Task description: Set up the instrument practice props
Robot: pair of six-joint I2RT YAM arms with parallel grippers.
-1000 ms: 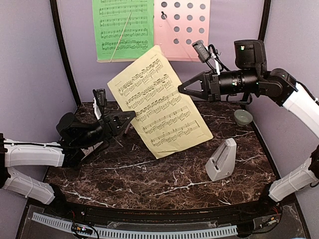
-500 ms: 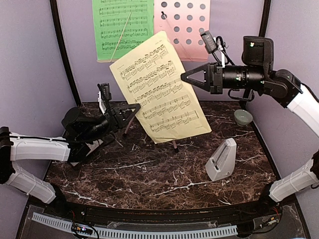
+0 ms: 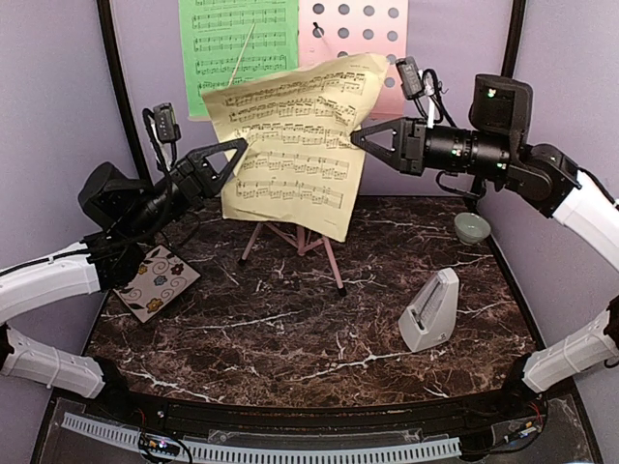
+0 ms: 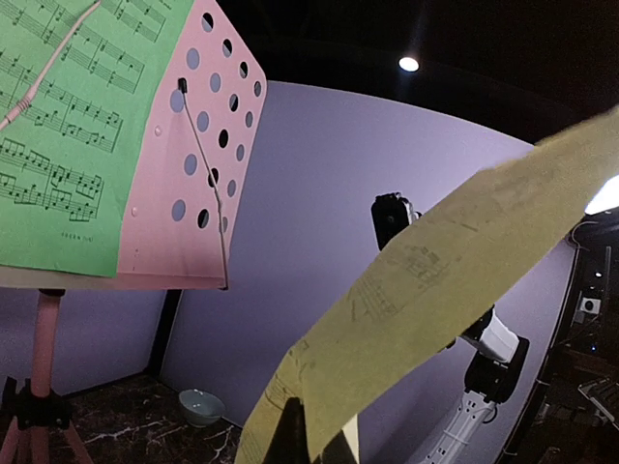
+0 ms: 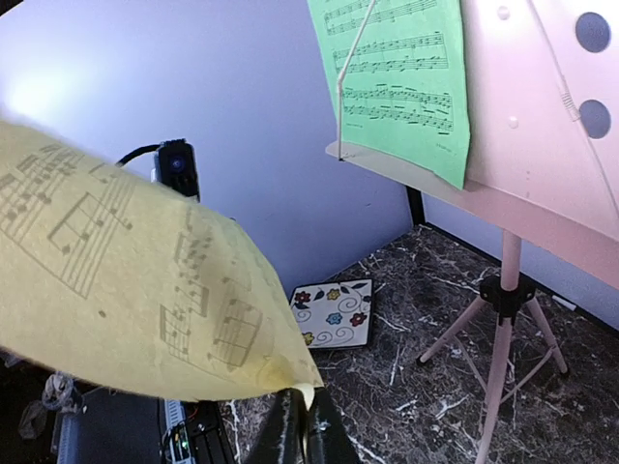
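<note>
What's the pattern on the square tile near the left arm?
The tile is white with coloured flowers and dark swirls, clearest in the right wrist view.

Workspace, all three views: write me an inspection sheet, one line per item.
Surface: dark marble table, no spills seen.
Job's things: pink music stand upright at the back; green music sheet on its desk's left half; pale yellow music sheet held in the air before it; metronome standing front right.
Clutter: floral tile at left; small bowl at right rear.
Grippers: left gripper and right gripper each pinch the yellow sheet's edge.
Cables: leads loop at wrist cameras.
Surroundings: lilac walls.
</note>
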